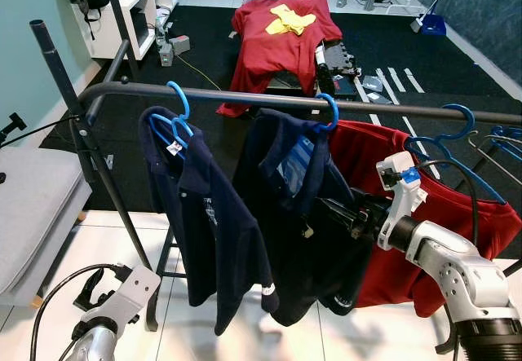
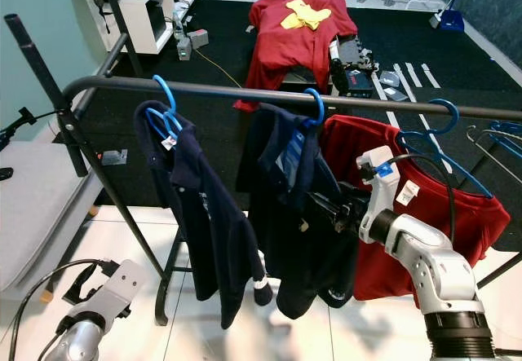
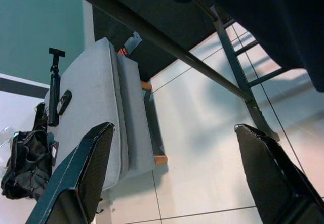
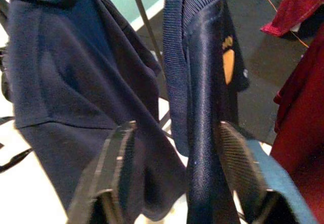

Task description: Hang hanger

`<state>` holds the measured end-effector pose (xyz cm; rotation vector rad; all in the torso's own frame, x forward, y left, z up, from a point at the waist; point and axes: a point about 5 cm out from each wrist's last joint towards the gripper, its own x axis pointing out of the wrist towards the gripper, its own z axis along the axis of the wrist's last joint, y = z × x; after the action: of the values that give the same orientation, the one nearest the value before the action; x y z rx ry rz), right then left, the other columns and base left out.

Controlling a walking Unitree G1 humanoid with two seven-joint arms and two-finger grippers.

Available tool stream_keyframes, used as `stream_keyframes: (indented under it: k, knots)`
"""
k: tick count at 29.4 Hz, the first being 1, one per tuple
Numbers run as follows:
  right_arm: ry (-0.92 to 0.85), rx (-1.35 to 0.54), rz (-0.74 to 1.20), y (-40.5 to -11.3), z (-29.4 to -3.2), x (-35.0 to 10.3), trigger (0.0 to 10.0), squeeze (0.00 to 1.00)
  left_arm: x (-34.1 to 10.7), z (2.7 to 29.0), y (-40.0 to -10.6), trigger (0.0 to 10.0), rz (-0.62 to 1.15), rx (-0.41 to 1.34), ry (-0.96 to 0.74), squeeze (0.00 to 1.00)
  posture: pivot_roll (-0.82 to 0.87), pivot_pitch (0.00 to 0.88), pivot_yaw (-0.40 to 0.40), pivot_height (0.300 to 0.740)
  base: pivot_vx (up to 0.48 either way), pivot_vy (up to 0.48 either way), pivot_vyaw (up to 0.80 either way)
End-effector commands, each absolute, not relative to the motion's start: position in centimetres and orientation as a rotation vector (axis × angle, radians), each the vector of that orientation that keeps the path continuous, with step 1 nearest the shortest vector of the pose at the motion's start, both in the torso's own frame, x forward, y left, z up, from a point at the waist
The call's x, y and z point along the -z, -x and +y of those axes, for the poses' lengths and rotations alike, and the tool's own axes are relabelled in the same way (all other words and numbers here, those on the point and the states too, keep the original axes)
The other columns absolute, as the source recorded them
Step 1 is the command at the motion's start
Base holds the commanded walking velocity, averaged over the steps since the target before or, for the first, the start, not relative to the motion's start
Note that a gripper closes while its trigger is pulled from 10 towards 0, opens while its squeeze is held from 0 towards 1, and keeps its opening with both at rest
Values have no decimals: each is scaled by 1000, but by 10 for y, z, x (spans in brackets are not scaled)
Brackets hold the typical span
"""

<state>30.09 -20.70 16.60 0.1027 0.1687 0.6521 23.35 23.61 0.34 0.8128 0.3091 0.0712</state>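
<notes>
A black clothes rail (image 1: 245, 98) crosses in front of me. A blue hanger (image 1: 178, 108) at its left carries a navy polo shirt (image 1: 208, 231). A second blue hanger (image 1: 329, 112) hooked at the middle holds another navy shirt (image 1: 285, 214). A third blue hanger (image 1: 457, 137) bears a red shirt (image 1: 457, 214). My right gripper (image 1: 328, 208) reaches into the middle navy shirt; in the right wrist view its fingers (image 4: 114, 173) stand open with a fold of the navy fabric (image 4: 202, 107) between them. My left gripper (image 3: 172, 158) hangs low and open over the tiles.
A grey cushioned seat (image 1: 33, 206) stands at the left beside the rack's slanted leg (image 1: 114, 206). Bare wire hangers (image 1: 502, 141) hang at the rail's far right. Behind the rack, a table draped in red cloth (image 1: 281, 35) stands on black carpet near a white shelf (image 1: 122, 15).
</notes>
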Motion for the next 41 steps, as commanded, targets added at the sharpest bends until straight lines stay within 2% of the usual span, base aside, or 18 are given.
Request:
stream_keyframes:
  k: [1, 22, 27, 31, 41]
  knots:
    - [-108, -654, 137, -298, -209, -170, 0, 0, 1, 243, -227, 10000, 334, -66, -834, 0, 30, 107, -13, 740, 0, 0, 0]
    - [-45, -655, 70, -296, -209, -189, 0, 0, 2, 243, -229, 10000, 331, -66, -834, 0, 23, 110, -9, 740, 0, 0, 0]
    - [-50, -638, -5, -296, -215, -204, 0, 0, 2, 243, -229, 10000, 330, -66, -834, 0, 19, 109, -10, 740, 0, 0, 0]
    - [-68, -671, -88, -291, -216, -222, 0, 0, 2, 244, -230, 10000, 327, -66, -834, 0, 9, 111, -9, 740, 0, 0, 0]
    - [-110, -751, -134, -280, -208, -230, 0, 0, 1, 244, -232, 10000, 327, -66, -834, 0, 3, 111, -1, 740, 0, 0, 0]
